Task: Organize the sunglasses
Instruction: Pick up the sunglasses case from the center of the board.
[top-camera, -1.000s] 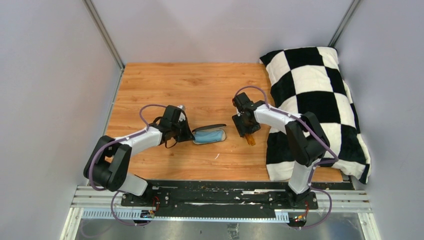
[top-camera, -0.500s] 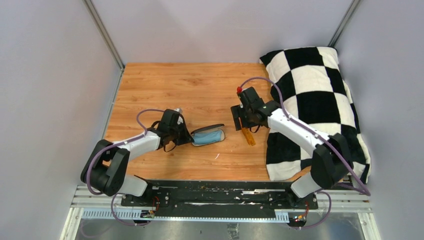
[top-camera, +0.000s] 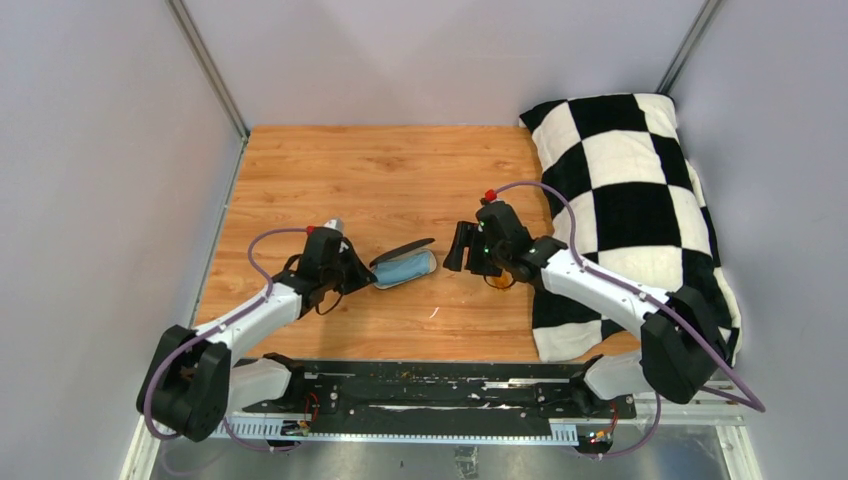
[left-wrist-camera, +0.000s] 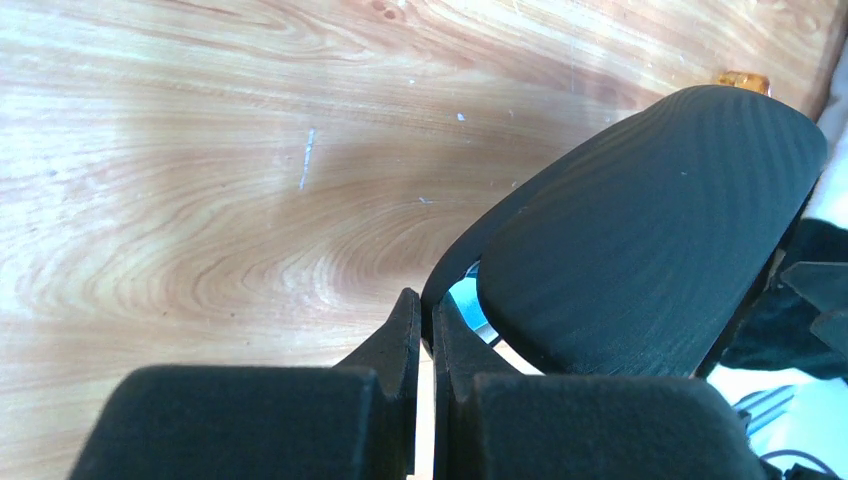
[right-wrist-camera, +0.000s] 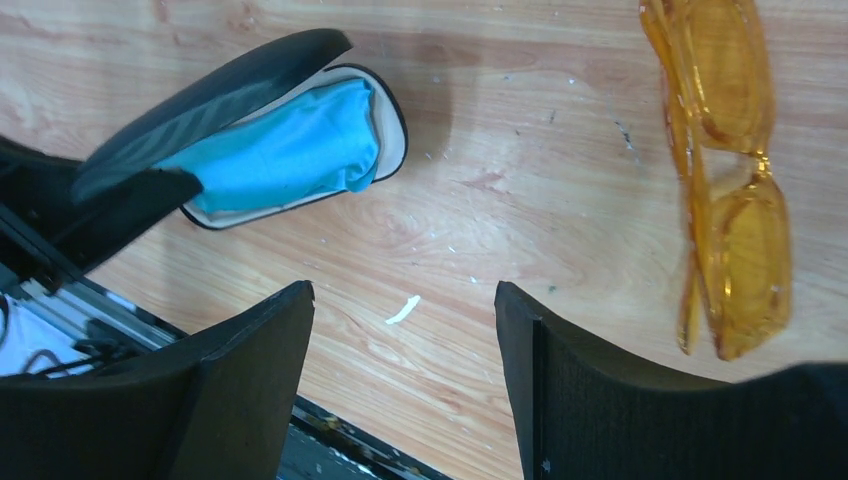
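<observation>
1. Bench (top-camera: 380, 170): a wood-grain surface. A black-and-white checkered cushion (top-camera: 640, 200) covers the right side of the top view.
2. Sunglasses (right-wrist-camera: 735, 180): the amber, translucent pair lies flat on the bench at the upper right of the right wrist view, one lens above the other in the frame. In the top view the right arm hides most of the pair, and only a small orange patch shows just beside the cushion's edge. The pair is outside the black case (top-camera: 400, 268) and well apart from it.
3. Black case: it sits near the centre of the top view with its lid raised. A blue cloth (right-wrist-camera: 280, 150) fills the lower shell.
4. Left claw (left-wrist-camera: 424, 320): the fingers are pressed almost together on the near end of the black case, with only a thin pale strip showing between them. The case lid fills the right half of the left wrist view.
5. Right claw (right-wrist-camera: 400, 370): the fingers are spread wide and hold nothing. It hangs over bare bench, with the case to its left in the top view and the sunglasses to its right.
</observation>
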